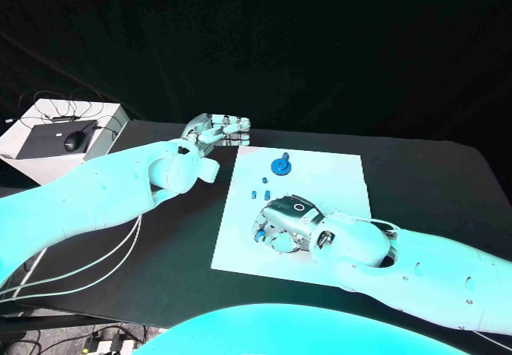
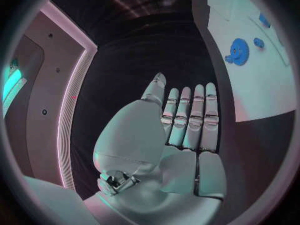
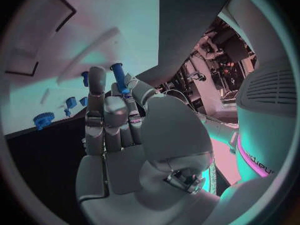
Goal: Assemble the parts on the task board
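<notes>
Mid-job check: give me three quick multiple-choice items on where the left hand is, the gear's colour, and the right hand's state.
1. Where is the left hand?
A. off the board's far left corner
B. on the gear
C. under the right arm

2. What colour is the gear?
A. red
B. blue
C. yellow

3. What is the right hand doing?
A. lying flat and empty
B. holding a blue pin
C. gripping the gear

Answers: 1 A, it hangs over black table beside the white board. 2 B, plainly blue. 3 B, the right wrist view shows the pin between its fingers.
</notes>
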Controlling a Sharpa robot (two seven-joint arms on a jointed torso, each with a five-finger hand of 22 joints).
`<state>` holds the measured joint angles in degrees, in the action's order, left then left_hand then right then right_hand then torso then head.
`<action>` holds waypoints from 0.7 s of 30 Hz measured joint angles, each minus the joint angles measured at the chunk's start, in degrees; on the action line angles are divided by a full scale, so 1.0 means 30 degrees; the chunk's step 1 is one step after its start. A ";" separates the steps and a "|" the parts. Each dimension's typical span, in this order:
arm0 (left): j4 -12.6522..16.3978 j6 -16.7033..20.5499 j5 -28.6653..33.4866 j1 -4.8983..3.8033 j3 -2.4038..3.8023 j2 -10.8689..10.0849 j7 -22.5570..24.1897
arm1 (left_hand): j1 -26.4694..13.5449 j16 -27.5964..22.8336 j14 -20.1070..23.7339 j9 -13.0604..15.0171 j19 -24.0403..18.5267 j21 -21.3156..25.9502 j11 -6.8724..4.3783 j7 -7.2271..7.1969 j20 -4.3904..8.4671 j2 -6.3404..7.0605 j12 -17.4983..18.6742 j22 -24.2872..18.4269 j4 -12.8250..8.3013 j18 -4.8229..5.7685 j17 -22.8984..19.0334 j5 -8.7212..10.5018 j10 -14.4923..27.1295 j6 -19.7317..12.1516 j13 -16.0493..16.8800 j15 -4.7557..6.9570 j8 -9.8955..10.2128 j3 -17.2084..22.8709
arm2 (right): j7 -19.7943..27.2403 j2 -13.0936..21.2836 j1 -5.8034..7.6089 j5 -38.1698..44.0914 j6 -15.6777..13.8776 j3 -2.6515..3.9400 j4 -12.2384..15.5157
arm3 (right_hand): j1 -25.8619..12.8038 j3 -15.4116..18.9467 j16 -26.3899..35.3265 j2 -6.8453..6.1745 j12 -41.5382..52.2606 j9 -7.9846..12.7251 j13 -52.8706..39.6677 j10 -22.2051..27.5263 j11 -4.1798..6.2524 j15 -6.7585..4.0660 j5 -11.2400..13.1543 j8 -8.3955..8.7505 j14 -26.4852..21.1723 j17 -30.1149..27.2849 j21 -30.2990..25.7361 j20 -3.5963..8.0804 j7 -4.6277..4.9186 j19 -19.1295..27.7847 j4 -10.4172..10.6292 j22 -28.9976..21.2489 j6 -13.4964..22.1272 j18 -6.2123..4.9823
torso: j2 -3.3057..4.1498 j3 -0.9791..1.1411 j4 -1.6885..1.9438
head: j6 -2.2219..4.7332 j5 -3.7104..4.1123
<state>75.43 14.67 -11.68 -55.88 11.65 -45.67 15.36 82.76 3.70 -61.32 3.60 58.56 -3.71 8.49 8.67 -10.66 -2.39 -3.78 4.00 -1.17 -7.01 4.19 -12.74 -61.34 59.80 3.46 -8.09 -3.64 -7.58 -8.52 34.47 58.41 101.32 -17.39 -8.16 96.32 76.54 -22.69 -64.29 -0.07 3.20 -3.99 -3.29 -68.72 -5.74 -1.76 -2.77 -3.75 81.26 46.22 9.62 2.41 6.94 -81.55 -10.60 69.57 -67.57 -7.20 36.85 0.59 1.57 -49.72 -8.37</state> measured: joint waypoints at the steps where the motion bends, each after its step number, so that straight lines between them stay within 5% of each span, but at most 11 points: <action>1: 0.0000 0.0000 0.0000 0.0000 0.0000 -0.0005 -0.0001 | 0.0000 0.0000 0.0000 0.0000 0.0000 0.0000 0.0000 0.0000 0.0000 0.0000 0.0000 0.0000 0.0003 0.0000 0.0000 0.0000 0.0000 0.0000 0.0000 0.0000 0.0000 0.0003 | -0.0002 0.0000 -0.0007 0.0001 0.0020 0.0000 -0.0001 | 0.0000 0.0000 0.0000 0.0000 0.0001 0.0000 0.0000 0.0000 0.0000 0.0000 0.0001 0.0000 0.0000 0.0000 0.0000 0.0000 0.0000 0.0000 0.0000 0.0000 0.0000 0.0000 | 0.0000 0.0000 -0.0002 | 0.0000 0.0000; 21: 0.0018 0.0000 0.0002 0.0000 0.0000 -0.0051 -0.0008 | 0.0000 0.0000 0.0000 0.0000 0.0000 0.0000 0.0000 0.0001 0.0000 0.0000 0.0000 0.0000 0.0053 0.0000 0.0000 0.0000 0.0000 0.0000 0.0000 0.0000 0.0000 0.0054 | -0.0150 -0.0361 -0.0024 0.0145 0.0303 -0.0055 -0.0406 | 0.0001 0.0059 0.0078 -0.0001 0.0033 0.0020 -0.0002 0.0000 -0.0001 0.0000 -0.0377 0.0000 0.0000 -0.0095 -0.0159 -0.0002 0.0074 0.0000 -0.0212 0.0159 0.0075 0.0000 | 0.0000 -0.0005 0.0004 | 0.0020 0.0053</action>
<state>75.49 14.67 -11.68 -55.88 11.65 -45.83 15.34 82.76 3.70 -61.32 3.60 58.56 -3.71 8.49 8.67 -10.66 -2.39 -3.78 4.00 -1.01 -7.01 4.19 -12.73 -61.34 59.80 3.46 -8.09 -3.64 -7.41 -8.97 33.39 58.34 101.75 -16.48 -8.33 95.10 76.54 -22.51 -64.06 -0.07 3.30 -3.93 -3.29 -68.72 -5.74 -1.76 -3.90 -3.75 81.26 45.94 9.15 2.41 7.16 -81.55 -11.24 70.05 -67.34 -7.20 36.85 0.57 1.58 -49.66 -8.21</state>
